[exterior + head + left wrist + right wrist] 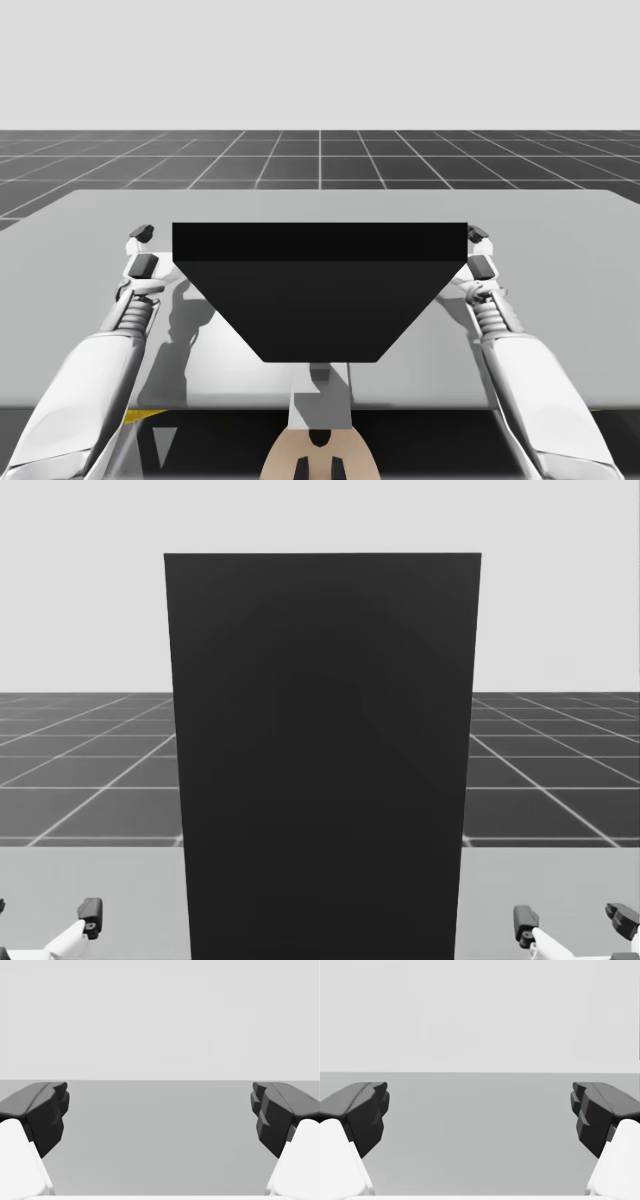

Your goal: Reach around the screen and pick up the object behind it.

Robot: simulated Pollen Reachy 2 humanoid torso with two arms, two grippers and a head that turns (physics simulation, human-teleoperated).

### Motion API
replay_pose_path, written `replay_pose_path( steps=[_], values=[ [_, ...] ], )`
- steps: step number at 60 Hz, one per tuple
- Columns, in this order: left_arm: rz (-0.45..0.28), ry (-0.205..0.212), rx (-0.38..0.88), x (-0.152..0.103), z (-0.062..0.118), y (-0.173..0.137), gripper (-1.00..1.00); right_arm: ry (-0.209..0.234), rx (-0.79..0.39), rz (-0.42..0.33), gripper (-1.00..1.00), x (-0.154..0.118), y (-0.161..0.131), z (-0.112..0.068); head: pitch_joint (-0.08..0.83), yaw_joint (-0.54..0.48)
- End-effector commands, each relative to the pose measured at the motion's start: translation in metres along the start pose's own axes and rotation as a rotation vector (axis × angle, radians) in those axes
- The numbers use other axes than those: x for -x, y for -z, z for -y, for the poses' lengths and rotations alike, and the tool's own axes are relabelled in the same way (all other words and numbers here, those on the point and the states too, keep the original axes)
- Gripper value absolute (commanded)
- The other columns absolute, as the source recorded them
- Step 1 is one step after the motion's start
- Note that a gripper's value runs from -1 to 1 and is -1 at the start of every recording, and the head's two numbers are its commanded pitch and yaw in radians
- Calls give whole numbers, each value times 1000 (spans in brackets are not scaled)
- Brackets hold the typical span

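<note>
Finding: the black screen [320, 290] stands upright mid-counter [90, 225], square across my line of sight. I judge it is set there to block both a direct look and a straight reach.

My left pincer [160, 1105] and right pincer [480, 1105] are both spread wide with nothing between the fingers. Each hangs over bare counter, one off each end of the screen and apart from it. This flanking posture suits a reach round either end.

The object is hidden by the screen, and I judge it lies on the counter behind. Its shape, and which end it lies nearer, cannot be told. In the head view the screen's foot is cut off.
</note>
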Motion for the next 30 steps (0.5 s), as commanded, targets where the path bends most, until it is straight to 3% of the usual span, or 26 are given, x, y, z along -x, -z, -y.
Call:
replay_pose_path(
  steps=[1,16,20,21,26,30],
  values=[
    [3,1,-1,0,0,0,-1000,-18,8,-14,-1000,-1,-3,0,35,4],
    [-59,-25,104,-2,0,-3,-1000,-4,-170,-8,-1000,-3,-8,-4,38,0],
    [-88,-31,169,-3,1,-7,-1000,-12,-259,-4,-1000,-5,-11,-6,42,1],
    [-96,-50,210,-5,2,-10,-1000,-16,-308,0,-1000,-5,-14,-6,44,1],
    [-102,-51,330,-9,5,-20,-1000,27,-397,8,-1000,-7,-18,-6,47,-4],
    [-105,-85,416,-15,6,-29,-1000,36,-471,18,-1000,-10,-23,-7,50,-7]
  ],
)
